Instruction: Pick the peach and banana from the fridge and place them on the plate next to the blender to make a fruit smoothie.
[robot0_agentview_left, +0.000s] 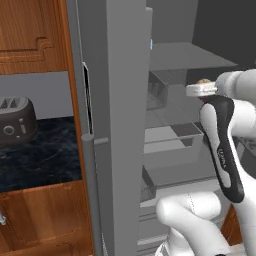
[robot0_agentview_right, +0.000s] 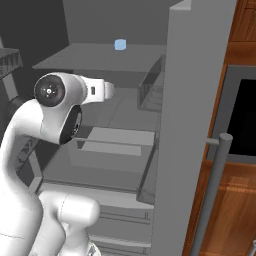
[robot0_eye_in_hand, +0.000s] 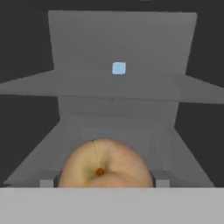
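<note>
Hand view puts the peach (robot0_eye_in_hand: 105, 164) right up close at the bottom, inside the open fridge (robot0_agentview_left: 125, 125) with a pale-blue cube (robot0_eye_in_hand: 118, 68) on the shelf above, the left base view adds a toaster (robot0_agentview_left: 16, 119) on the counter (robot0_agentview_left: 40, 155), and the end effector's opening can't be told.

The small round peach (robot0_eye_in_hand: 105, 165), yellowish with an orange-red blush and a dark orange dimple facing the camera, sits very close in the hand view, low and centred. Behind it opens the tall grey metal fridge (robot0_agentview_left: 120, 125), doors swung wide, grey shelves and drawers bare inside but for a small pale-blue cube. In the left base view a sliver of the peach shows beside the wrist.
</note>
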